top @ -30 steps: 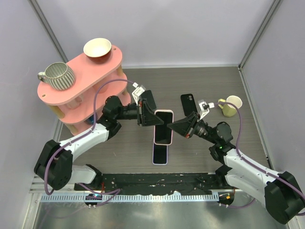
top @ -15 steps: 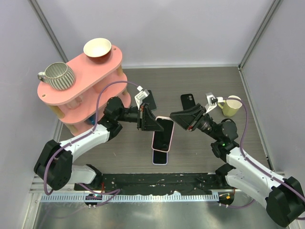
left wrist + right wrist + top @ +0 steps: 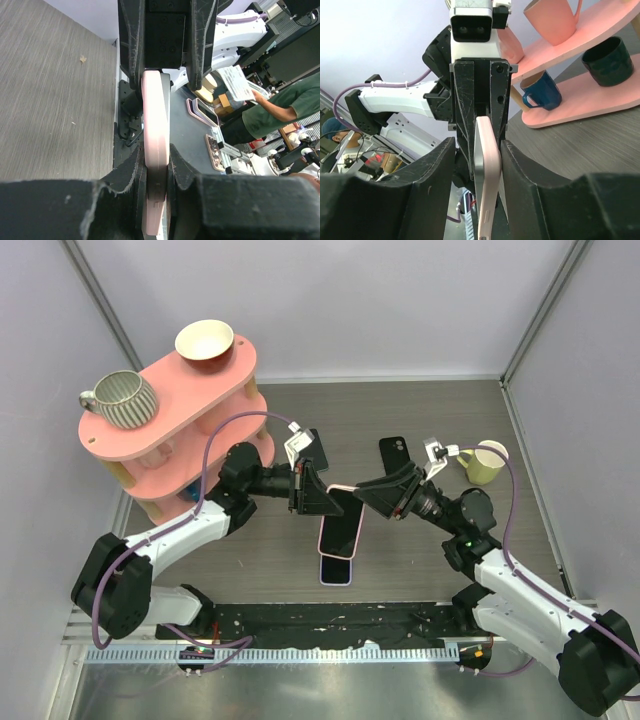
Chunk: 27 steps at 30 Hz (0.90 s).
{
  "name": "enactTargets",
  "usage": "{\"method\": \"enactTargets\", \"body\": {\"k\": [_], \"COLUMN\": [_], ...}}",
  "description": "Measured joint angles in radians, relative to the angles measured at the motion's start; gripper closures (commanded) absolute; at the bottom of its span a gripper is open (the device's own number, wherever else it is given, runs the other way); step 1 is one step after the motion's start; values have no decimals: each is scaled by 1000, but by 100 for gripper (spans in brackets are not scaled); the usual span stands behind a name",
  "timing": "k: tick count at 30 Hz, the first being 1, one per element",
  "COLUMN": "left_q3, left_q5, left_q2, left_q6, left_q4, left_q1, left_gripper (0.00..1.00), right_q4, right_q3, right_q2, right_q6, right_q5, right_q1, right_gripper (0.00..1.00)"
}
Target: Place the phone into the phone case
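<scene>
A phone with a dark screen sits in a pink phone case, held on edge above the table between both arms. My left gripper is shut on its left edge; in the left wrist view the fingers press both faces of the pink case. My right gripper is at its upper right corner. In the right wrist view its jaws stand open around the case, with a gap on the left side. The phone's grey rim shows inside the pink case.
A second, purple-rimmed phone lies flat on the table under the held one. A black phone or case lies behind the right gripper. A yellow mug stands at the right. A pink two-tier shelf with mugs and a bowl stands at the left.
The left gripper has closed on the cased phone and the right gripper has opened off it. The phone has tipped and dropped slightly toward the left arm.
</scene>
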Motion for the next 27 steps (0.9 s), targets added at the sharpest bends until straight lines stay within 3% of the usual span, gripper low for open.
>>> {"method": "enactTargets", "body": {"k": [7,9,10,11,17,20,21,24,27], "left_q3": [0,0,0,0,2,12,18,24,24], "left_q5": [-13,-18,-21,-23,-45,-53,-56,-85,-120], "left_q2": [-2,-5,-7,-8,-8,-8,-8,-10,-10], "left_q6": [19,31,34,38,64,82,88,109,118], "left_q4": [-35,-52,-63,-77,-143,-166,-175,-194,-218], "left_q1": [-3,-5,-6,-8,-15,-14,-14,-15,-9], "left_gripper": [100,100,100,100,100,100,100,100,100], "right_q4": [-52,-79,-95,-113,-259,-319,-334,-363,-372], "right_q3": [-1,-1,-1,-1,32,63,71,82,79], "right_q2": [-5,-14,-21,-29,-62,-64,-64,-64,-63], "right_q6": [-26,-45,-57,-72,-164,-200,-209,-213,-199], "right_q5": [-11,-11,-13,-14,-13,-13,-13,-5,1], "right_q1": [-2,-3,-3,-3,-3,-3,-3,-3,-3], "right_gripper": [68,79,93,99,99,75,61,48,45]}}
